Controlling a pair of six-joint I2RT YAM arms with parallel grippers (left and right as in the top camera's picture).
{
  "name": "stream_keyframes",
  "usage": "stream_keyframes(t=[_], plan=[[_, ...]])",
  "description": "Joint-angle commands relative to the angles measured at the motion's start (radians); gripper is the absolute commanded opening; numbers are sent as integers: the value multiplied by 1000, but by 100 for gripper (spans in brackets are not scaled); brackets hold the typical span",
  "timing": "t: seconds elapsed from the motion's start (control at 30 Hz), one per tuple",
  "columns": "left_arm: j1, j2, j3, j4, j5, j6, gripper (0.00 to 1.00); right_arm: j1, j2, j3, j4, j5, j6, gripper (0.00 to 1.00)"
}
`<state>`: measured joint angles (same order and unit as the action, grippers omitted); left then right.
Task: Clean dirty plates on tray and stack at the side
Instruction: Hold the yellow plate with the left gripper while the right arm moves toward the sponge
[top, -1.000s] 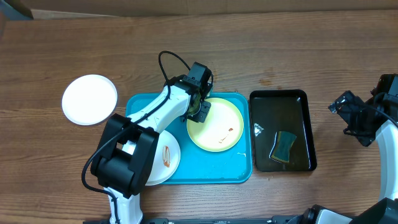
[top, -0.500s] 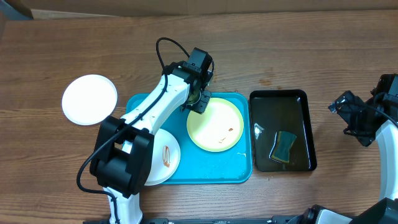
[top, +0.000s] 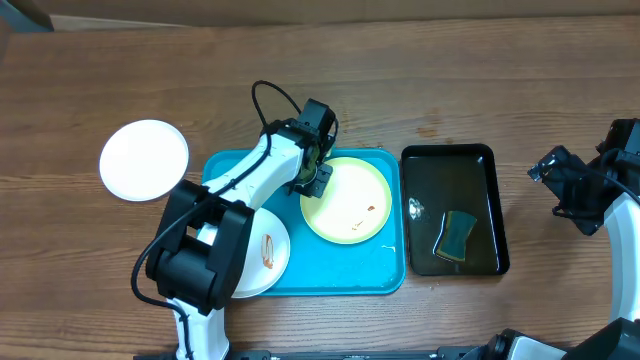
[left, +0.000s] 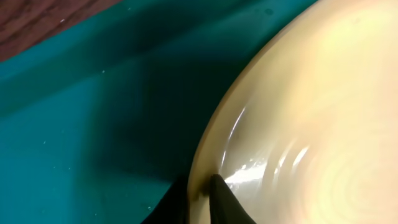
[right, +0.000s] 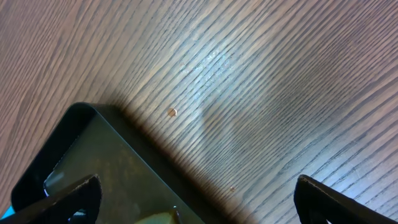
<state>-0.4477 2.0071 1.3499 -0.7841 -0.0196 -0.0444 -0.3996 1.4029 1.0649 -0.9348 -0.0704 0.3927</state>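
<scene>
Three plates counted. The lime-green plate, pale at centre with small brown smears, lies on the right half of the one turquoise tray. My left end effector is pinched narrow on its left rim. The smeared white plate sits at the tray's near-left corner, partly under my left arm. The clean white plate rests on the desk, left of the tray. My right end effector stands wide, holding nothing, over the desk just right of the one black tray.
</scene>
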Motion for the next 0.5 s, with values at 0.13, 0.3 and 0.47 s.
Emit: stream_keyframes(t=[0.13, 0.3, 0.47], plan=[[12, 15, -12, -107, 39, -1, 4, -5, -2, 15, 6, 10, 8, 100], [12, 15, -12, -144, 53, -126, 4, -5, -2, 15, 6, 10, 8, 100], [24, 15, -12, -150, 161, -197, 8, -5, -2, 15, 6, 10, 8, 100]])
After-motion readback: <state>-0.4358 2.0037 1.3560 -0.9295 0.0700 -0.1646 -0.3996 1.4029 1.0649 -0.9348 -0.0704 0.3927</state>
